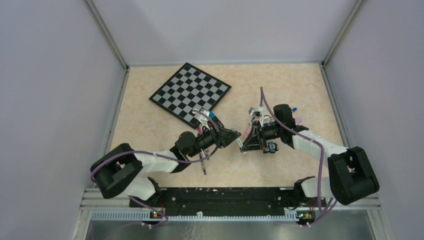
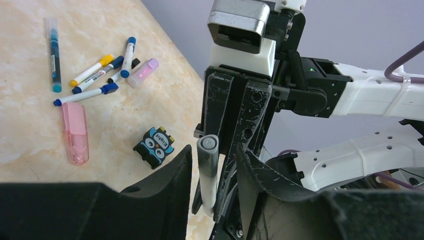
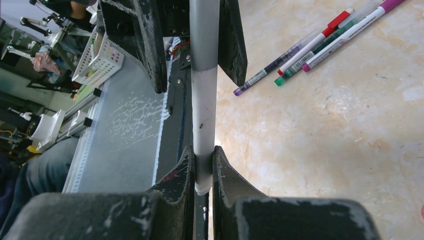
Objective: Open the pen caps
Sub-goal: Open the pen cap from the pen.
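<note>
A white pen [image 3: 204, 105] with a grey cap [image 2: 207, 150] is held in the air between the two arms. My right gripper [image 3: 203, 152] is shut on the pen's white barrel. My left gripper [image 2: 214, 160] is open, its fingers [image 3: 150, 45] standing on either side of the grey cap with a gap showing. In the top view the two grippers [image 1: 234, 136] [image 1: 244, 141] meet tip to tip at mid-table. More capped pens lie on the table: a loose bunch with yellow and blue caps [image 2: 100, 75], a teal-tipped pen [image 2: 54, 55] and a pink highlighter [image 2: 75, 132].
A checkered board [image 1: 190, 94] lies at the back left. A small black-and-blue owl figure [image 2: 154, 146] sits by the right gripper. Several thin pens with purple, red and green ends [image 3: 310, 50] lie under the left arm. Walls close in the table on three sides.
</note>
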